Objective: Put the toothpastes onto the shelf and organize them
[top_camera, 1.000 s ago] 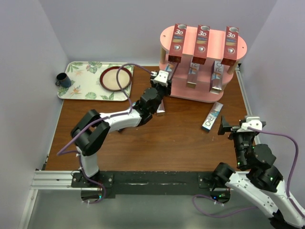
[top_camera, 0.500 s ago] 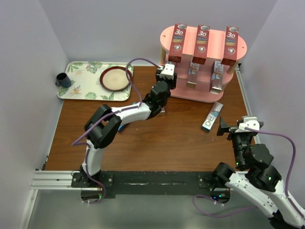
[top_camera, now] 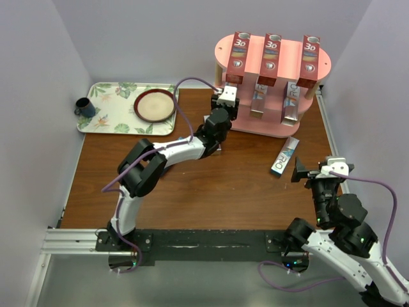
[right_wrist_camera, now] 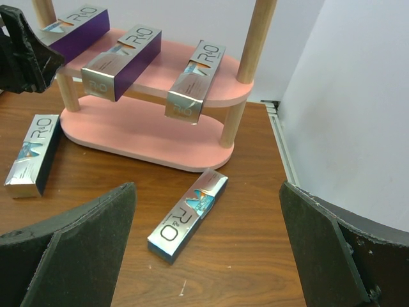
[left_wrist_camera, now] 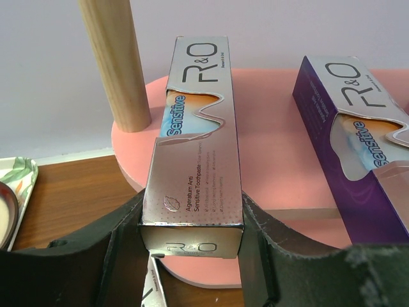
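The silver rectangular cardboard carton (left_wrist_camera: 198,147) at the left end of the pink oval-board, wooden-post shelf (left_wrist_camera: 275,121) reads "R&O", "Sensitive" in blue and "Ageratum Anti Sensitive Toothpaste". Its end face repeats "R&O". The purple carton (left_wrist_camera: 358,128) to its right on the same board shows "R&O" and "Sensitive". The leftmost red carton (top_camera: 238,56) on the shelf's top board carries "3D", as does the one beside it. The blue-sided silver carton (right_wrist_camera: 188,214) lying in front of the shelf reads "R&O".

Three red toothpastes (top_camera: 240,56), six silver toothpastes (top_camera: 284,157), one shelf (top_camera: 289,56), one tray (top_camera: 112,119), one plate (top_camera: 154,105), one mug (top_camera: 84,107).
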